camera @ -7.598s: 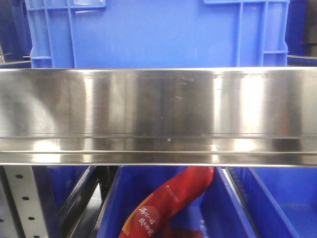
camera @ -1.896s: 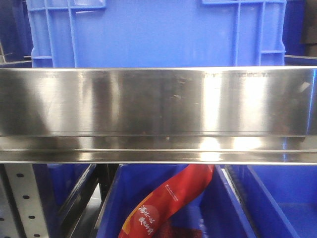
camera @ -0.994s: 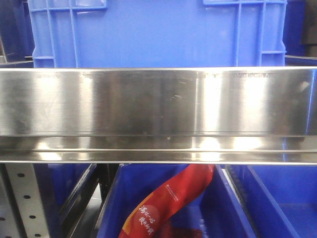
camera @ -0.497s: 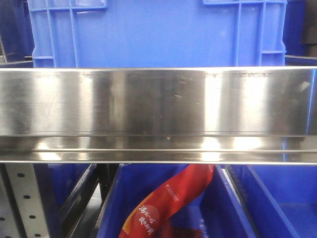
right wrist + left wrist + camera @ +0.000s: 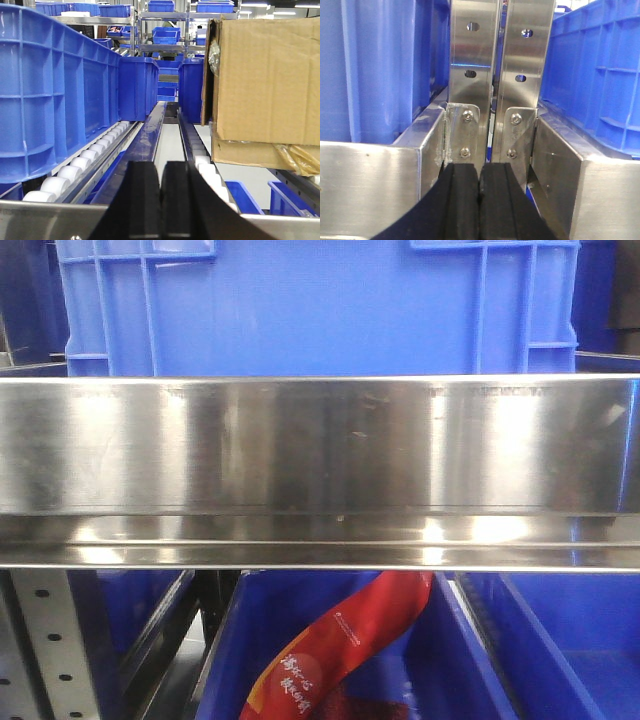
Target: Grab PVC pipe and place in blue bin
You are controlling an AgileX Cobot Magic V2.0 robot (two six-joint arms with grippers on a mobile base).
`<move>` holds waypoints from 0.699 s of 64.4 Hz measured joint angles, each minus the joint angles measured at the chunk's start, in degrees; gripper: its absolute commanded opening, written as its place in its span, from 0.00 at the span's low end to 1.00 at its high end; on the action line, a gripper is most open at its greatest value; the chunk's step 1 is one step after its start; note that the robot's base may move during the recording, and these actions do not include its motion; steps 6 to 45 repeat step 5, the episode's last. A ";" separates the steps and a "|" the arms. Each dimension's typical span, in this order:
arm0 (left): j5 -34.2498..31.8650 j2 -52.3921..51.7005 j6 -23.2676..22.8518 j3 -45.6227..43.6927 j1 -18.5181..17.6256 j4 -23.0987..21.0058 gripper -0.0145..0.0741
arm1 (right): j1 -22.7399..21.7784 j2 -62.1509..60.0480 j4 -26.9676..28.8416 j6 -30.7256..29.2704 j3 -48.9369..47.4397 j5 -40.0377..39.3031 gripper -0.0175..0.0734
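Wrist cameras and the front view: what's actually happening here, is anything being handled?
Nothing is being handled. The left gripper is shut and empty, facing the steel shelf uprights between blue bins. The right gripper is also shut and empty, pointing down a roller lane between a blue bin and a cardboard box. The front view shows a steel shelf beam and a red packet in a lower bin. No PVC pipe is visible.

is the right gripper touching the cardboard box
Apart. The right wrist view shows the right gripper shut at bottom centre, while the cardboard box sits farther back on the right, with roller track visible between them.
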 measured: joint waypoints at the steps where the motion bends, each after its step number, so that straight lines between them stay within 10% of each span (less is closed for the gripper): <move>1: 0.00 0.00 0.00 0.00 0.00 0.00 0.04 | 0.00 0.00 0.00 0.00 0.00 0.00 0.01; 45: 0.00 0.00 0.00 0.00 0.00 0.00 0.04 | 0.00 0.00 0.00 0.00 0.00 0.00 0.01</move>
